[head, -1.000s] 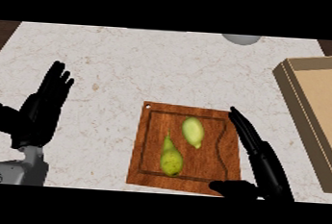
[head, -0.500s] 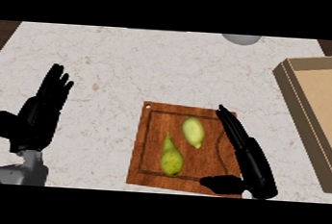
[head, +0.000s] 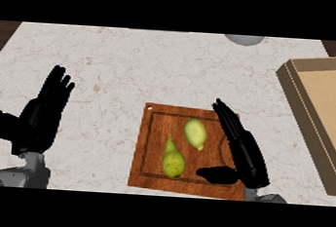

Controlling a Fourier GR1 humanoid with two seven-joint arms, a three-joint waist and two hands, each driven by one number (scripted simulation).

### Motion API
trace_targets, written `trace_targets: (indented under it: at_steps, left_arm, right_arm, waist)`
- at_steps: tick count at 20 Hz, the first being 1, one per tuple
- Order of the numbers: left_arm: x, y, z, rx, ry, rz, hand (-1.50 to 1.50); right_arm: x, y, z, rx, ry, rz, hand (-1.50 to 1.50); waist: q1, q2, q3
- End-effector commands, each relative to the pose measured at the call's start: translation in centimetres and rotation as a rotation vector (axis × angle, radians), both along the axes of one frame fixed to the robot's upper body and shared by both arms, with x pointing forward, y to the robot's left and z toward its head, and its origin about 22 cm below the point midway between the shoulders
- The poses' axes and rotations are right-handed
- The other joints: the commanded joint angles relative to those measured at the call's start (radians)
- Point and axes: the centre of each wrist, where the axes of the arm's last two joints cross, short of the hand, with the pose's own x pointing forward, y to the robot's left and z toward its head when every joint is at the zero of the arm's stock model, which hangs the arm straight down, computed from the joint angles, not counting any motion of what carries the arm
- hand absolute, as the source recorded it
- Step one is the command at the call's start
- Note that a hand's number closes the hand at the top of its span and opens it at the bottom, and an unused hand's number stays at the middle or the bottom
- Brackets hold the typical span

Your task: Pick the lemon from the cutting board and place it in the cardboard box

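Just the head view here, looking steeply down on a pale speckled counter (head: 130,69).

The wooden cutting board (head: 153,148) is a bit below the middle of the frame. The lemon (head: 195,133) lies on its upper half, a yellow-green oval. A pear-shaped green fruit (head: 172,159) sits just below and to the left of it, nearly touching it, and nothing is holding either one.

The right hand (head: 242,148) is over the right side of the board with its fingers (head: 227,116) stretched out straight toward the top of the frame. It's released and grasping nothing. It runs just beside the lemon on the right, with a thin strip of board showing between them. The thumb (head: 218,174) sticks out to the left near the board's lower edge, close to the bottom of the pear-shaped fruit.

The left hand (head: 45,113) rests at the left of the frame, well away from the board, fingers up and relaxed, nothing in it.

The cardboard box (head: 301,101) runs along the right edge of the frame with its top open, apart from the board. A grey rounded thing (head: 244,39) peeks in at the top edge, can't tell what it is.
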Motion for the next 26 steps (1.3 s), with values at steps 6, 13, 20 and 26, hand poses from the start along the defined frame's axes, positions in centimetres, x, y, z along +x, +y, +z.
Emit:
trace_targets:
  at_steps: [6, 13, 20, 26]
  left_arm:
    - [-1.2, 0.6, 1.4, -0.011, 0.019, -0.012, 0.00]
    - [-1.7, -0.8, 0.2, -0.019, 0.005, -0.007, 0.00]
    - [0.3, 0.3, 0.5, 0.011, -0.006, 0.000, 0.00]
    - [1.0, 2.0, -0.1, -0.003, 0.014, -0.016, 0.00]
  right_arm:
    - [0.6, 1.3, -1.5, -0.016, 0.011, 0.025, -1.50]
    - [1.6, 0.7, -3.9, -0.007, 0.026, 0.006, -1.50]
    - [2.4, 2.9, -1.3, -0.046, 0.049, 0.034, -1.50]
    - [2.8, 2.5, -4.5, -0.052, 0.020, 0.020, -1.50]
  waist:
    - [0.002, -0.001, 0.000]
    - [0.002, 0.000, 0.000]
    - [0.000, 0.000, 0.000]
    - [0.001, 0.001, 0.000]
